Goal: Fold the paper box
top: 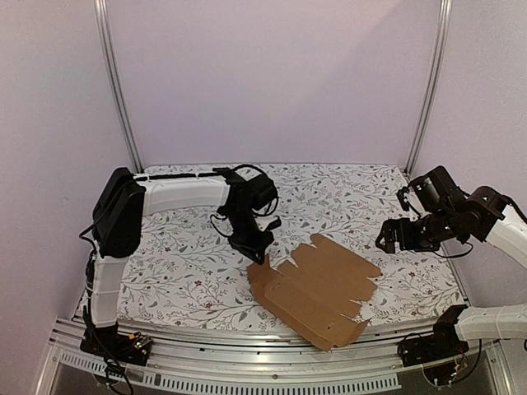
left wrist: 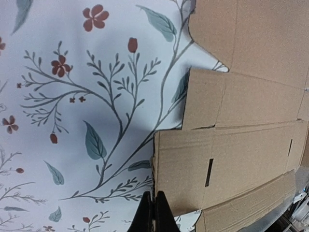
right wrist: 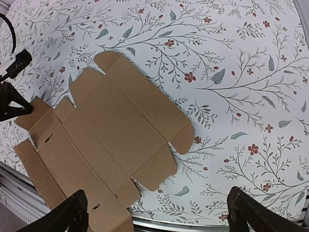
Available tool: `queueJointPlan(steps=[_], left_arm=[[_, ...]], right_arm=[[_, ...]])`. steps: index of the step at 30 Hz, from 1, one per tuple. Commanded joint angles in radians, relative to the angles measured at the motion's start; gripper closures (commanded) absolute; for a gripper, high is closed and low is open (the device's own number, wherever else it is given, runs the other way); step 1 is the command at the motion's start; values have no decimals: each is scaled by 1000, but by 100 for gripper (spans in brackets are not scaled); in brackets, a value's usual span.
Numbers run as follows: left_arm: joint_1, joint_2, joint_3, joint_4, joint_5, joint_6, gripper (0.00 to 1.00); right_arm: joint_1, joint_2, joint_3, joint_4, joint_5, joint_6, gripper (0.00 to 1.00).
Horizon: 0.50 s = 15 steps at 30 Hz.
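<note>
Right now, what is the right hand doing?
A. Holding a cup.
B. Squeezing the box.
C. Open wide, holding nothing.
C: the right hand has its fingers spread wide with nothing between them, and the paper box lies apart from it on the flowery cloth.

The left arm (top: 185, 194) has smooth white link shells set between bulky matte-black joint housings, and the right arm (top: 510, 234) has the same white-and-black build. Thin black cables (top: 245, 168) run in loose loops by the left wrist. The left pincer (top: 258, 255) is black throughout, its fingers (left wrist: 159, 215) slim, tapering blades. The right pincer (right wrist: 161, 212) has broader black fingers (right wrist: 72, 215) with angular edges. At the left base (top: 123, 344) sit small coloured wire ends, possibly red and yellow.
</note>
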Motion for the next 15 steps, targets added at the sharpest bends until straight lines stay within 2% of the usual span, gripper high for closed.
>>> queueJointPlan(steps=[1, 10, 15], left_arm=[[67, -108, -87, 87, -18, -117, 100], [155, -324, -341, 357, -24, -449, 100], [158, -393, -409, 465, -64, -589, 100]], right_arm=[[3, 26, 37, 50, 6, 22, 1], [5, 94, 78, 193, -3, 107, 1], [19, 130, 64, 309, -15, 200, 1]])
